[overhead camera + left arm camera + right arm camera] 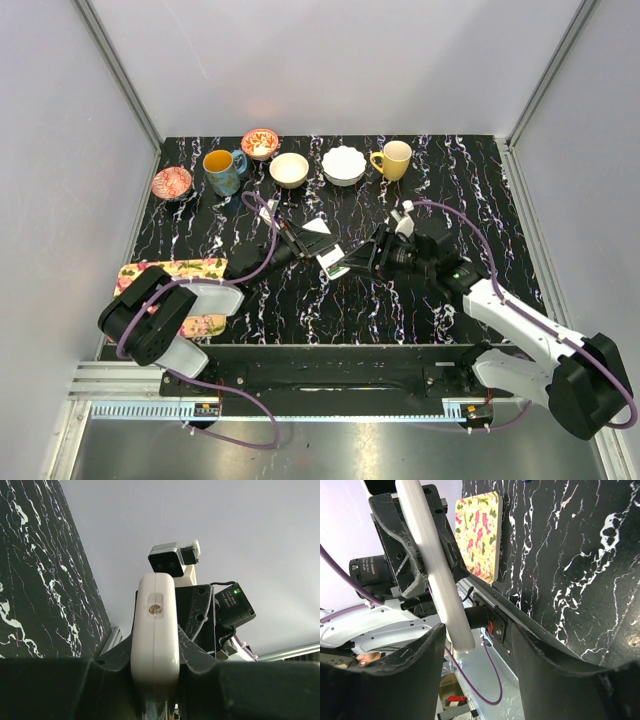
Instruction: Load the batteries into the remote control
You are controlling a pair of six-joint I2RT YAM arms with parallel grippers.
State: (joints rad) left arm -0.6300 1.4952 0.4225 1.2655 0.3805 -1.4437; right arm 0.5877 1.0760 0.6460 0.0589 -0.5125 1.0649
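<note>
Top external view, entry: remote control point(330, 258), raised over the table's middle, clenched in the left claw point(303, 244). Right claw point(480, 637) released and empty, fingers apart just beside the remote's end. Batteries: none plainly visible. Loading judged unfinished.

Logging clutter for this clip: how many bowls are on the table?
4, along the far side: a red bowl far left, a second red bowl behind the blue mug, a cream bowl, then a white scalloped bowl. Others may be hidden from view.
</note>
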